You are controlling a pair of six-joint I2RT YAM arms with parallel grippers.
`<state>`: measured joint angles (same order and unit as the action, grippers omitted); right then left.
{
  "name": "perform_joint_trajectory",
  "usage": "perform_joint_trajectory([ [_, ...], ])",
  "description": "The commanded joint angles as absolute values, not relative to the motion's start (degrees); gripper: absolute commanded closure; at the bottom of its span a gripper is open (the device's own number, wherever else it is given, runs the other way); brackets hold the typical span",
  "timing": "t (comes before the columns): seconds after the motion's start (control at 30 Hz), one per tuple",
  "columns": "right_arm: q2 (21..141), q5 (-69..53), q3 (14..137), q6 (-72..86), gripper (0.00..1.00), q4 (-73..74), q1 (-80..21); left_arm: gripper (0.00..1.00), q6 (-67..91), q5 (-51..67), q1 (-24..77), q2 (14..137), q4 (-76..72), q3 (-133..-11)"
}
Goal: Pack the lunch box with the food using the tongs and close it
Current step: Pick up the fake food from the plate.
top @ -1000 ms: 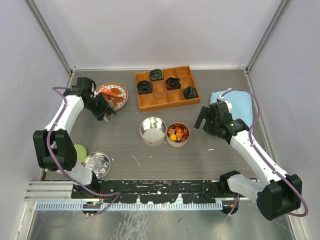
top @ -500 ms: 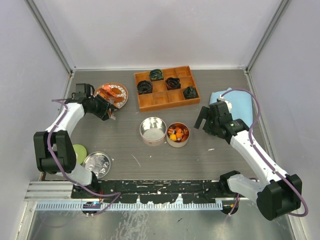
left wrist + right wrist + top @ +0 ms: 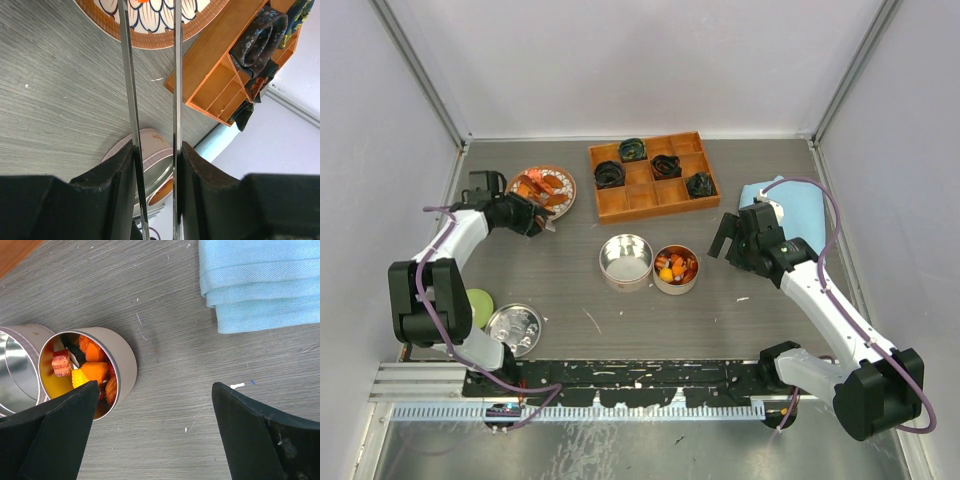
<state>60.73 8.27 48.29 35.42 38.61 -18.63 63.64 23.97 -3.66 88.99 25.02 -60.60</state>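
My left gripper point(image 3: 527, 216) is shut on the tongs point(image 3: 176, 75). Their two thin silver arms run between my fingers point(image 3: 107, 175) and reach up over the rim of the flower-patterned plate point(image 3: 150, 36). That plate point(image 3: 560, 200) holds orange food point(image 3: 542, 186). The lunch box is two round tins mid-table: an empty one point(image 3: 626, 260) and one point(image 3: 675, 268) filled with orange, red and yellow chunks point(image 3: 90, 371). My right gripper point(image 3: 732, 240) hovers open to the right of the filled tin point(image 3: 122, 365), with bare table between its jaws.
A wooden compartment tray point(image 3: 653, 175) with dark coiled lumps stands behind the tins. A folded blue cloth point(image 3: 790, 205) lies at the right. A metal lid point(image 3: 515, 325) and a green disc point(image 3: 480, 305) sit near the left arm's base.
The left arm has dropped lower and swung its wrist toward the plate, bringing the tongs over the plate's edge. The tongs' arms are squeezed slightly closer. The right arm is still.
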Motion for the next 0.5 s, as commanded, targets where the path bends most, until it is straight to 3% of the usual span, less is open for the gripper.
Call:
perform_joint_trajectory([
  [0.0, 59.6, 9.1, 48.9, 34.5, 0.00, 37.0, -18.4, 0.65, 64.0, 26.3, -4.3, 89.0, 19.6, -61.1],
  [0.47, 59.4, 8.8, 49.1, 34.7, 0.00, 37.0, -18.4, 0.78, 63.4, 25.0, -5.1, 83.5, 21.1, -59.4],
])
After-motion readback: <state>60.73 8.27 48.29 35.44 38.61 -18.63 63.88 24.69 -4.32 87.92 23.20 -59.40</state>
